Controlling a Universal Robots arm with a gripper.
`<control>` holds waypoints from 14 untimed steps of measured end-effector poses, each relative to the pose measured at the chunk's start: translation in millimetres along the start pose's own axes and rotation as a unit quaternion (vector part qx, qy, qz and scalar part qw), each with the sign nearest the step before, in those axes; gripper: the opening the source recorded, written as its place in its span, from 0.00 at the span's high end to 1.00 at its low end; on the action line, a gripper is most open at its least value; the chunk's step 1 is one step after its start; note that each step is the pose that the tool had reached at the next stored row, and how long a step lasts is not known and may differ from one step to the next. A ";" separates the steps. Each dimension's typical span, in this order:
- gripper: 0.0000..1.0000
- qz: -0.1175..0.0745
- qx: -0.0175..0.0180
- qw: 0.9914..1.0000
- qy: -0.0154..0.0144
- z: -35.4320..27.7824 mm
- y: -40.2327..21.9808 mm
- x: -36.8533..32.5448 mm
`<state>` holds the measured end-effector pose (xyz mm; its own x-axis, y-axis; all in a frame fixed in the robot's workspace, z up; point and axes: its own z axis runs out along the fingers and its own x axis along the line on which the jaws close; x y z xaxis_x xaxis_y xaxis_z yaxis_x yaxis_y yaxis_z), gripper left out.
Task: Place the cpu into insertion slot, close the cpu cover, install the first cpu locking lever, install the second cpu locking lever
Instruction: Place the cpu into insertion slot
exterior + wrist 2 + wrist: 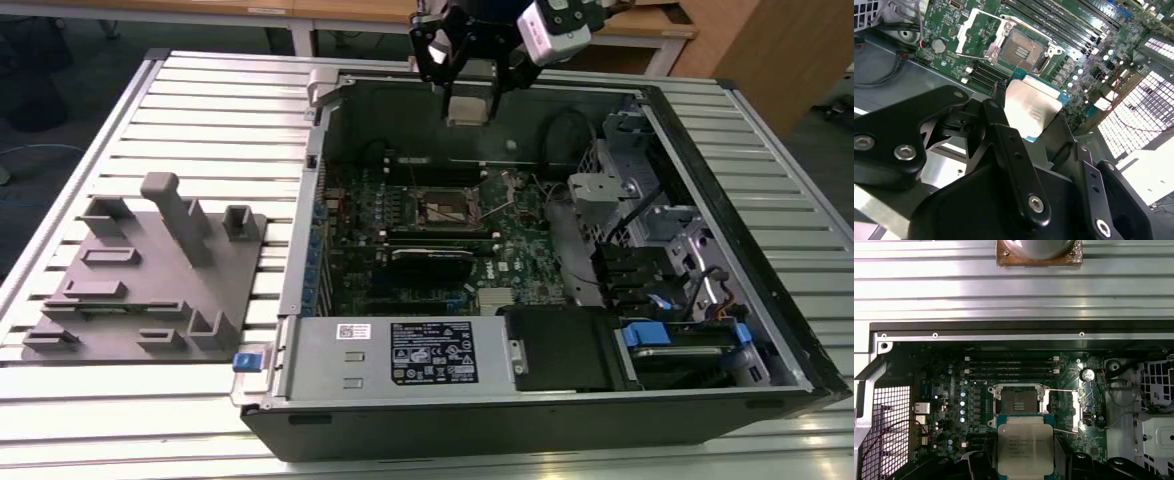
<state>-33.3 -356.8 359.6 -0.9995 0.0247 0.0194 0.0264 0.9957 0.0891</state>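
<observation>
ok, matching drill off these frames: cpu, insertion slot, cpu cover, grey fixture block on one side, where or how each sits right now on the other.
Things:
1. cpu
2. insertion slot
3. cpu cover
4. grey fixture block

States:
A. flipped open beside the slot
B. on the slatted table, at the exterior view's left
C. gripped between the jaws, not seated
D. empty, contacts exposed

Pairs: 1-C, 2-D, 3-A, 4-B
</observation>
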 end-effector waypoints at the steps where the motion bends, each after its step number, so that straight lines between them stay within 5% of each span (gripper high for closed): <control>1: 0.46 0.000 0.000 1.000 0.000 0.0 0.0 0.0; 14: 0.46 0.000 0.000 1.000 0.000 4.7 -0.4 -0.1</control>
<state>-33.4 -356.8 354.9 -0.9995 0.0248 0.0194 0.0264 0.9957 0.0891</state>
